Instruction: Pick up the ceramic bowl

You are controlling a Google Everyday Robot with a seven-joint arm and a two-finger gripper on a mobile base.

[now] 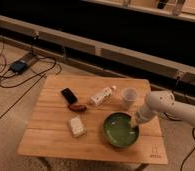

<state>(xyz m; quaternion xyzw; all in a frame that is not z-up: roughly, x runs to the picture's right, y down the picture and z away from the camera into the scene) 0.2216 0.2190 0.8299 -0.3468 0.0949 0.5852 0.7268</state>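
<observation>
The ceramic bowl (pixel 120 130) is a large round glossy green bowl on the right front part of the wooden table (pixel 51 125). My gripper (pixel 135 123) reaches in from the right on a white arm and sits at the bowl's right rim, pointing down. The fingertips show just inside the rim.
A small translucent cup (pixel 128 97) stands just behind the bowl. A white bottle (pixel 102 96) lies at the table's middle, with a black phone (pixel 68 95), a brown item (pixel 77 107) and a pale packet (pixel 77 126) to its left. Cables and a power brick (pixel 18 65) lie on the floor at left.
</observation>
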